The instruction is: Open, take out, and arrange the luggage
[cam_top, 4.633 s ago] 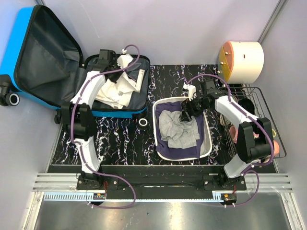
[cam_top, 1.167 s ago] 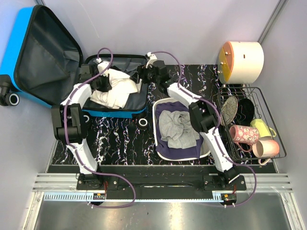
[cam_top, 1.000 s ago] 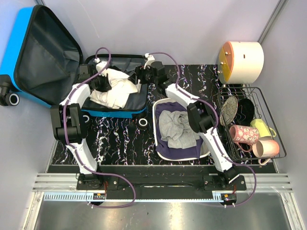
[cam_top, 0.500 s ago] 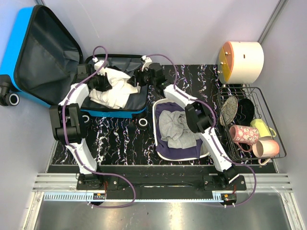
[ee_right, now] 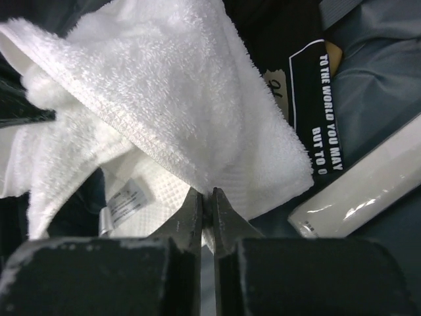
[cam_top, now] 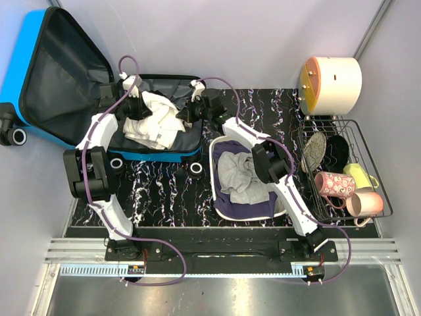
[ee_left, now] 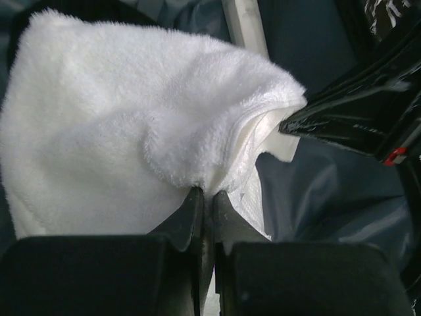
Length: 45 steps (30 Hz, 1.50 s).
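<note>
White terry towel (cam_top: pixel 158 122) is the piece being lifted out of the luggage (cam_top: pixel 62 72), which lies open at the far-left corner of the tabletop, lid propped beyond the left edge. Both pincers are closed tight on a fold of it: the left gripper (ee_left: pixel 205 194) at 1 side, the right gripper (ee_right: pixel 204 192) at the other.

The 2 arms should rise together and evenly, so neither pinch slips and the cloth clears the case's near wall. A thinner waffle cloth (ee_right: pixel 154 187) lies under the towel and may drag along, and a white bar (ee_right: pixel 358 187) and a black lettered label (ee_right: pixel 314 105) sit just beside it.

Mid-table, the white basin (cam_top: pixel 212 172) already holds a grey cloth (cam_top: pixel 243 174). A wire rack (cam_top: pixel 388 201) with mugs (cam_top: pixel 332 183) stands at the right edge.
</note>
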Each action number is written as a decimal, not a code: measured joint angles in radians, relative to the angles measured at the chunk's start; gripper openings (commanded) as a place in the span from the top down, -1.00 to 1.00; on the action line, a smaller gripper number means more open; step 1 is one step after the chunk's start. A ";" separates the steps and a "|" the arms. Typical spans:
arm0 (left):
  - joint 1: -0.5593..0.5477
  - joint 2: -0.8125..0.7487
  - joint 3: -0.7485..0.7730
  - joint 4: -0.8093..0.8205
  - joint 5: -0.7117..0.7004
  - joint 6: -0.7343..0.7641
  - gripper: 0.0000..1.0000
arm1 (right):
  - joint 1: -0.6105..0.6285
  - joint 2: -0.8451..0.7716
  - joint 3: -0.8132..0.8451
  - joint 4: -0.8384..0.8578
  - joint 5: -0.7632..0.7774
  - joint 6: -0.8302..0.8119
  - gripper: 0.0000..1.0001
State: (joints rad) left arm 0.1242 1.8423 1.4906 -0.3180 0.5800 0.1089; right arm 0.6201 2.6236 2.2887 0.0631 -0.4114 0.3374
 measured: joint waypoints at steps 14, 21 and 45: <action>-0.004 -0.091 0.006 0.080 0.029 -0.085 1.00 | 0.034 -0.008 -0.027 0.090 -0.282 0.409 1.00; -0.064 -0.057 0.005 0.092 0.008 -0.071 1.00 | 0.044 -0.025 -0.130 0.126 -0.358 0.488 0.72; -0.112 0.085 0.242 -0.274 0.085 0.062 -0.58 | -0.002 -0.201 -0.278 -0.045 -0.308 0.238 -0.04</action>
State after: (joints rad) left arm 0.0124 1.9278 1.7329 -0.5915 0.6647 0.1707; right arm 0.6182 2.4229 2.0109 0.0185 -0.7197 0.5751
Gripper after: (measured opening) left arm 0.633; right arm 0.544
